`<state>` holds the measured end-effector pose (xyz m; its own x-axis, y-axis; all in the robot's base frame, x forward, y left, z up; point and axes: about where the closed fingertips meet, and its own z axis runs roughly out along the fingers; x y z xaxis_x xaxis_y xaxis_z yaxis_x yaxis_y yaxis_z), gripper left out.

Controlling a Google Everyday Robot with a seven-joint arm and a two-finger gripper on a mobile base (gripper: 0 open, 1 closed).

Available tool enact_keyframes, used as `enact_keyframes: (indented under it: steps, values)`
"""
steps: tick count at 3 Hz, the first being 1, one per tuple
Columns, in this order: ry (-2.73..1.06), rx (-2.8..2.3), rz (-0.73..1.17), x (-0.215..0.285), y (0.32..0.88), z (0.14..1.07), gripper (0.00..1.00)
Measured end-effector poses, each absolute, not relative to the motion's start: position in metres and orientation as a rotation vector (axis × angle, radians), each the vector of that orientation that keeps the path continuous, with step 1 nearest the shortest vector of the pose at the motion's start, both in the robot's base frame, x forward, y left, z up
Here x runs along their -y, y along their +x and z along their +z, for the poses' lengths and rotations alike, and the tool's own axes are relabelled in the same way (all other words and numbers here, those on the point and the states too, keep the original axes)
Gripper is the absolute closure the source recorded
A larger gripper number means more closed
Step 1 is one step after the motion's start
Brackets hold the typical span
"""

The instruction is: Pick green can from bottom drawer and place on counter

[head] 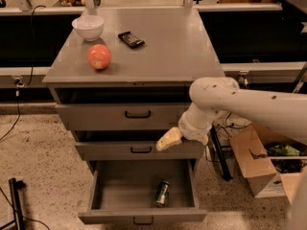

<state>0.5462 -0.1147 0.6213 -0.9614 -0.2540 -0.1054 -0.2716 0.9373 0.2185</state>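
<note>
The green can [162,194] lies on its side in the open bottom drawer [142,216], right of the middle, near the front. My gripper [168,139] is a pale yellowish tip at the end of the white arm. It hangs in front of the middle drawer, above the can and apart from it. The counter [163,51] is the grey top of the drawer cabinet, above and behind the gripper.
On the counter stand a white bowl [88,27], a red apple [99,56] and a dark flat packet [131,39]. An open cardboard box [261,162] sits on the floor to the right. A black stand [17,209] is at the lower left.
</note>
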Motion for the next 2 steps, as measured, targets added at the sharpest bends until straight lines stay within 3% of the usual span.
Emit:
enact_keyframes:
  steps: [2]
  values:
    - [-0.04, -3.148, 0.31, 0.106, 0.565, 0.473, 0.0]
